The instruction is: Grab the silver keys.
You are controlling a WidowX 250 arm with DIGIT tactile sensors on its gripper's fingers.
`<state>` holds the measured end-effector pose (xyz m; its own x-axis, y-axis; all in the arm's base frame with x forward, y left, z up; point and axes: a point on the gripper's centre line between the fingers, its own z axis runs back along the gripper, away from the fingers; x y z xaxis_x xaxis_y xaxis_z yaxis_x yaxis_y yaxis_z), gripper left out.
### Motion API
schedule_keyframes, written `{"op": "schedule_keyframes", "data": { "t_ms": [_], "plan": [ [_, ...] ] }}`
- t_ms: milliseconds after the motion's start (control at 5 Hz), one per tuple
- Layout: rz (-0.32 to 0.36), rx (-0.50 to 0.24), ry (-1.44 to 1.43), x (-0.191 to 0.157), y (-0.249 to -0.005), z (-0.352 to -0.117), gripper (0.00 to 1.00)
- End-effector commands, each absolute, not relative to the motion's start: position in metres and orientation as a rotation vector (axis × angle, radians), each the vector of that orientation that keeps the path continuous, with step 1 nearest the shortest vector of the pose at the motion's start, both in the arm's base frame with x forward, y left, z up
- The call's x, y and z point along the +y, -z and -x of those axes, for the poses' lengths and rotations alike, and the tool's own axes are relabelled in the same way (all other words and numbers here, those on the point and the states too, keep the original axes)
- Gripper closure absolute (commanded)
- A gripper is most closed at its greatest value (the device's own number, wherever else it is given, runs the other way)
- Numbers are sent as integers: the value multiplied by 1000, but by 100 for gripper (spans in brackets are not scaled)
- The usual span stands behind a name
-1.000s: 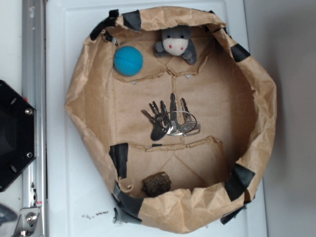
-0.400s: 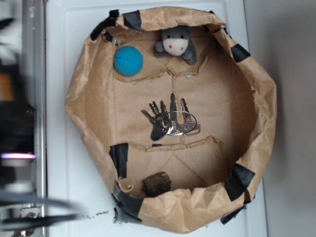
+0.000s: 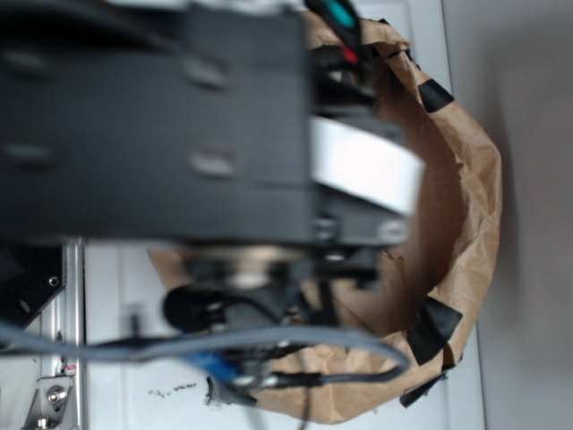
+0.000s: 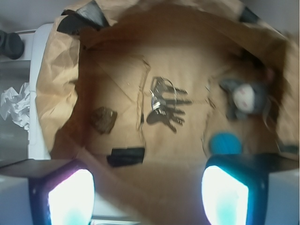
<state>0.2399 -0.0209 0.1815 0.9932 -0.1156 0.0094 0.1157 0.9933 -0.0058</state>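
The arm (image 3: 179,125) fills most of the exterior view, a dark blur over the paper-lined basket (image 3: 466,179), so the wrist view tells the story here. Down in that view, the silver keys (image 4: 165,104) lie flat on the brown paper floor near the centre of the basket, rings toward nine o'clock and blades fanning out toward three and four o'clock. The tool (image 4: 147,187) hangs high above them, its two lit fingers at the bottom of the frame standing wide apart with nothing between them. Around the keys: a dark brown lump (image 4: 103,120) off at nine o'clock, a strip of black tape (image 4: 125,156) at seven, the blue ball (image 4: 225,143) at four, and the grey plush toy (image 4: 243,99) at three, all well apart from the bunch. The approach looks only just begun, with the whole descent yet to come. To do it well, the tool would want to centre over the thick knot where rings and key heads overlap, not the thin fanned tips, and drop straight down inside the walls. Flat metal on paper is likely to slide, so the fingers should reach the floor before closing and straddle the bunch across its narrow side.
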Motion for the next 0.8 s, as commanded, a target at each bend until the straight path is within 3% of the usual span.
{"op": "schedule_keyframes", "data": {
  "t_ms": [0, 600],
  "plan": [
    [135, -83, 281, 13, -139, -239, 0],
    [163, -35, 302, 27, -97, -253, 0]
  ]
}}
